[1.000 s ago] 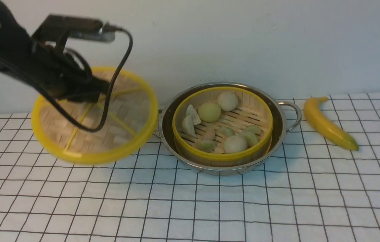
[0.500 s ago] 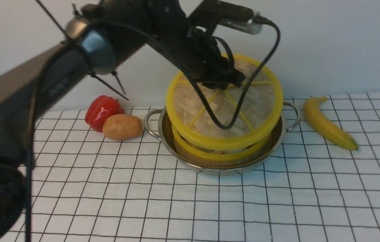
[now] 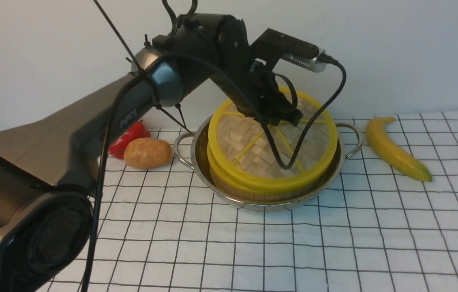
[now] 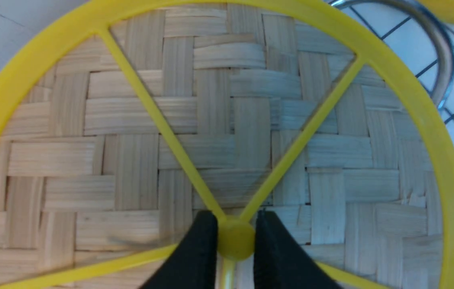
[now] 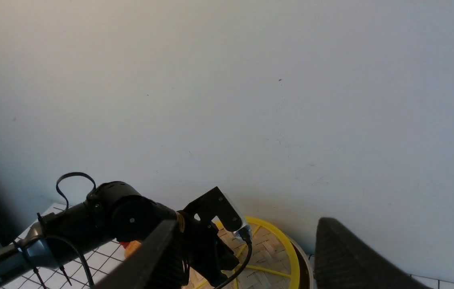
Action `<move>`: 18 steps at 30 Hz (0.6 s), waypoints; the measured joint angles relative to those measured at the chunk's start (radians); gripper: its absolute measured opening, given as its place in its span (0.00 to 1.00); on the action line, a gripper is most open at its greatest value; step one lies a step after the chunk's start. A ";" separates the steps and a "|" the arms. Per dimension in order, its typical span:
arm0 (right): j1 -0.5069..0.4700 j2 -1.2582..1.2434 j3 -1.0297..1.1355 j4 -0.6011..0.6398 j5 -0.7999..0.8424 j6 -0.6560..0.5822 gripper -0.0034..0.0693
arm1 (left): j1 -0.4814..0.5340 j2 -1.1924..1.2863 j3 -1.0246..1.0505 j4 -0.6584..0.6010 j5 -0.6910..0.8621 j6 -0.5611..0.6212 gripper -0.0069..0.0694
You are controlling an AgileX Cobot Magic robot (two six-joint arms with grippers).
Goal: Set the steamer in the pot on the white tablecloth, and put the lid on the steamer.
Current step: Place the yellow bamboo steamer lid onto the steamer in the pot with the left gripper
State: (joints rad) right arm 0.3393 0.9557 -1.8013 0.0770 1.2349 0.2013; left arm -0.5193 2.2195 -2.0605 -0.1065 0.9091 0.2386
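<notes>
A second ago the lid [image 3: 271,150] hung tilted over the cloth to the left of the pot [image 3: 199,156], and the food in the open steamer [image 3: 249,196] showed. Half a second ago it hovered above the steamer with a gap. Now it has come down over the steamer: its near rim meets the steamer's yellow rim and hides the food, while its far rim sits higher, so it is tilted and not clearly seated all round. The left tool [image 4: 236,220] stays clenched on the lid's yellow central hub, one black finger [image 4: 199,249] on each side. The steamer stands inside the pot, which rests on the white tablecloth [image 3: 334,243] covering the tabletop.

The right tool [image 5: 249,222] is up facing the plain wall, its jaws spread wide with nothing between them.

A red pepper [image 3: 131,136] and a potato [image 3: 147,153], touching each other, lie just left of the pot's handle; the left arm crosses in front of the pepper and hides part of it. A banana [image 3: 395,152] lies to the right of the pot, apart from it. A black cable [image 3: 294,162] from the wrist camera loops across the lid's top.

The left arm bears the word "PIPER" [image 3: 128,117].
</notes>
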 joint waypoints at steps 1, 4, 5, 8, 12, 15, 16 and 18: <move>0.000 0.000 0.000 0.000 0.000 0.000 0.65 | 0.000 0.008 0.000 0.011 -0.009 0.000 0.23; 0.000 0.000 0.000 0.002 0.000 0.000 0.65 | 0.000 0.025 0.000 0.045 -0.029 -0.023 0.23; 0.000 0.000 0.000 0.002 0.000 0.000 0.65 | 0.000 0.027 0.000 0.051 -0.032 -0.030 0.23; 0.000 0.000 0.000 0.003 0.000 0.000 0.65 | 0.000 0.032 0.000 0.068 -0.043 -0.045 0.23; 0.000 0.000 0.000 0.003 0.000 0.001 0.65 | 0.000 0.040 0.000 0.081 -0.047 -0.055 0.23; 0.000 0.000 0.000 0.003 0.000 0.001 0.65 | 0.000 0.040 -0.002 0.081 -0.048 -0.059 0.23; 0.000 0.000 0.000 0.003 0.000 0.001 0.65 | 0.000 0.042 -0.002 0.081 -0.048 -0.063 0.23; 0.000 0.000 0.000 0.003 0.000 0.001 0.65 | 0.000 0.044 -0.003 0.081 -0.048 -0.063 0.23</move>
State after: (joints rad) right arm 0.3393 0.9557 -1.8013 0.0803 1.2349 0.2025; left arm -0.5193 2.2636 -2.0636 -0.0258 0.8611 0.1752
